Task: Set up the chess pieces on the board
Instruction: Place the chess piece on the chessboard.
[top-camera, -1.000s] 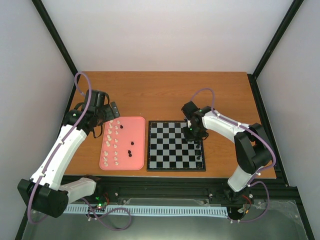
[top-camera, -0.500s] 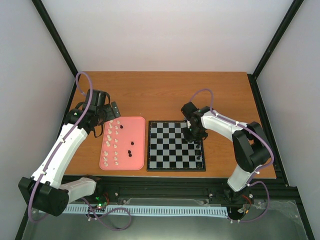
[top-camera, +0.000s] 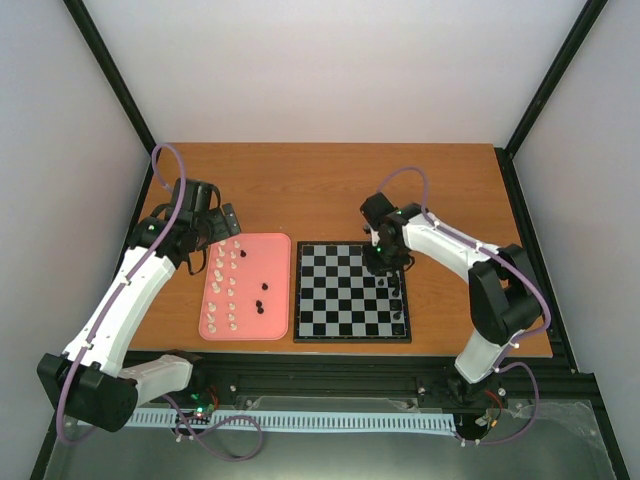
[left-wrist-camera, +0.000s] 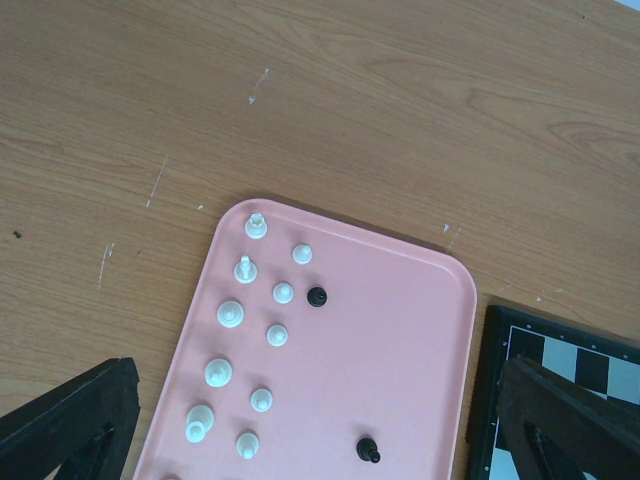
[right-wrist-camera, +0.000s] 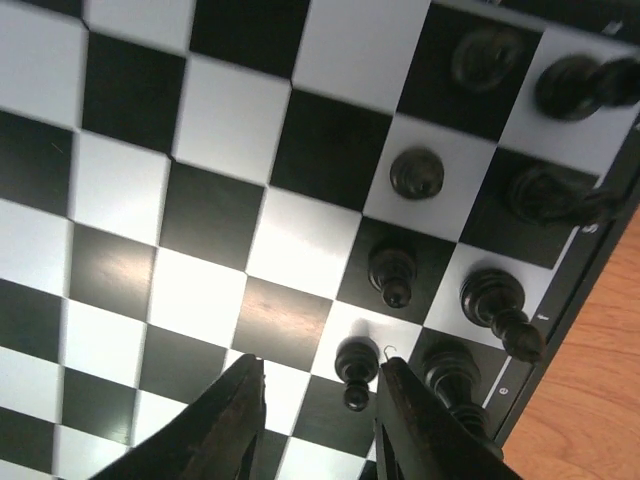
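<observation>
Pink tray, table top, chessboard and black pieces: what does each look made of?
Pink tray: probably moulded plastic, matte, with uniform colour, rounded corners and a raised rim.
Table top: wood or wood-look laminate, showing grain and pale scuffs.
Chessboard: smooth and semi-gloss, with glare across the squares; material unclear.
Black pieces: likely glossy plastic, with small highlights.
</observation>
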